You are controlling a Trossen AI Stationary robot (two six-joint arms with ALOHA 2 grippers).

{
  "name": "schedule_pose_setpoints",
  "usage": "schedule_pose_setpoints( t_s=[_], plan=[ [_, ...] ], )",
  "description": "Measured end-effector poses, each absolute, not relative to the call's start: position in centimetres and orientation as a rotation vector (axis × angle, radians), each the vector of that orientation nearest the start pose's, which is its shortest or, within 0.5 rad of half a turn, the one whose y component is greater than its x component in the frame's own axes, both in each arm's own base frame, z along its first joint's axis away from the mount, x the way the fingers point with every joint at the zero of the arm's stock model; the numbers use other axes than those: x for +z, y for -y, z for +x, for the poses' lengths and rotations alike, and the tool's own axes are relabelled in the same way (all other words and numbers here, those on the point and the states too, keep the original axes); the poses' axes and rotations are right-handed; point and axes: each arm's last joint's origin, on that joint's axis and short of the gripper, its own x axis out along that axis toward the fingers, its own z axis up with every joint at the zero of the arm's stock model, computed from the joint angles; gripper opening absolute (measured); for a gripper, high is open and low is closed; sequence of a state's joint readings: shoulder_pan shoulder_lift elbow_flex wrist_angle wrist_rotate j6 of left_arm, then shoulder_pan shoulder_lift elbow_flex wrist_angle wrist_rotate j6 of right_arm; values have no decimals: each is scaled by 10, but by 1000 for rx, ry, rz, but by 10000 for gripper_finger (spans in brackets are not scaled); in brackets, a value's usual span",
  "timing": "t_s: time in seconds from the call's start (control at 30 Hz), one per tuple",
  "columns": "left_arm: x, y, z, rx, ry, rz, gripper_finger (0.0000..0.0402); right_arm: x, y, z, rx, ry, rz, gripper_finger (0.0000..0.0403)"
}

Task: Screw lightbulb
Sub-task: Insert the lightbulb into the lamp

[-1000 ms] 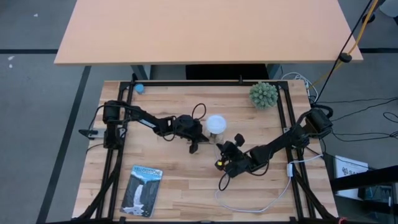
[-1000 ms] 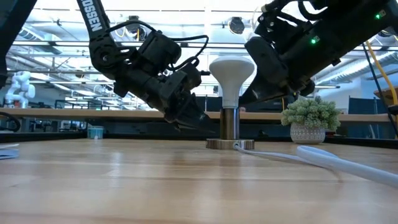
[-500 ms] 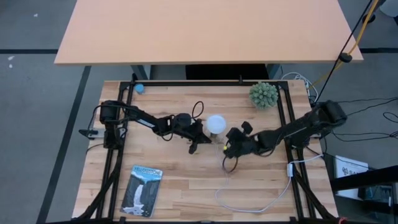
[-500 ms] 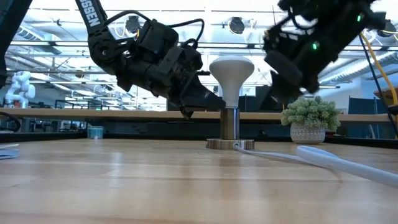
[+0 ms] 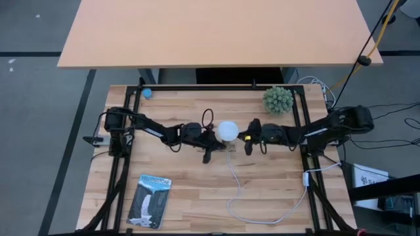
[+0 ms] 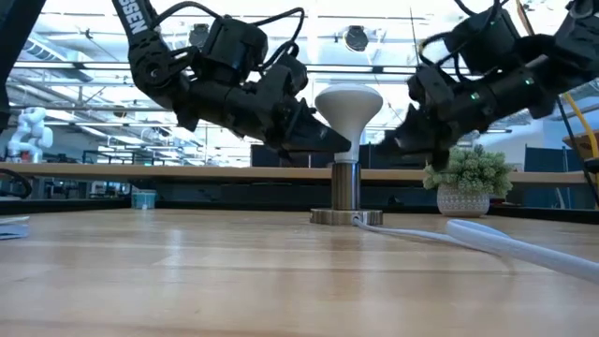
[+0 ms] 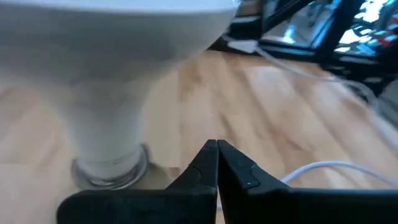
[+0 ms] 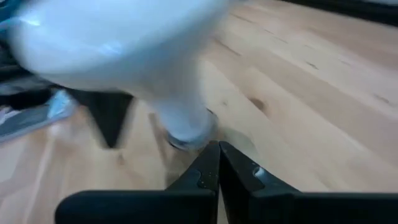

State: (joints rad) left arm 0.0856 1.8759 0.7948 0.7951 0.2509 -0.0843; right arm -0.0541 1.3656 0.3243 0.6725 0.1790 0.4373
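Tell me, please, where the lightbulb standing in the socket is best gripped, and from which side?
Probably the lightbulb at its cone-shaped neck, just under the dome, fingers closing level from either side. It stands upright in the socket, so the neck is bare all round, and the dome looks too wide and smooth. The left gripper and right gripper, both shut, flank it.

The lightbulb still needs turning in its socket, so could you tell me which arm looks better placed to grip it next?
Probably the left. The left gripper sits right beside the neck of the lightbulb, fingers shut. The right gripper, also shut, hangs slightly farther off. Either must open first, so the edge is small.
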Motion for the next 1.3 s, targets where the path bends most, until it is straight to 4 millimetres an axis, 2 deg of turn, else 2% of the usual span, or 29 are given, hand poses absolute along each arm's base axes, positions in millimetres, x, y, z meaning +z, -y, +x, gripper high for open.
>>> schedule_pose_setpoints(
  t_s=[0.2,0.53,1.17,1.3],
  plan=[
    [139,-33,358,-81,-294,-118,0,152,18,246,-263,-316,305,0],
    [138,-47,356,-40,-310,-133,0,144,22,258,-339,-339,259,0],
    [134,-58,353,-50,-342,-153,0,143,19,260,-249,-354,323,0],
    [135,-61,353,-25,-340,-172,0,142,15,260,-163,-387,351,0]
  ],
)
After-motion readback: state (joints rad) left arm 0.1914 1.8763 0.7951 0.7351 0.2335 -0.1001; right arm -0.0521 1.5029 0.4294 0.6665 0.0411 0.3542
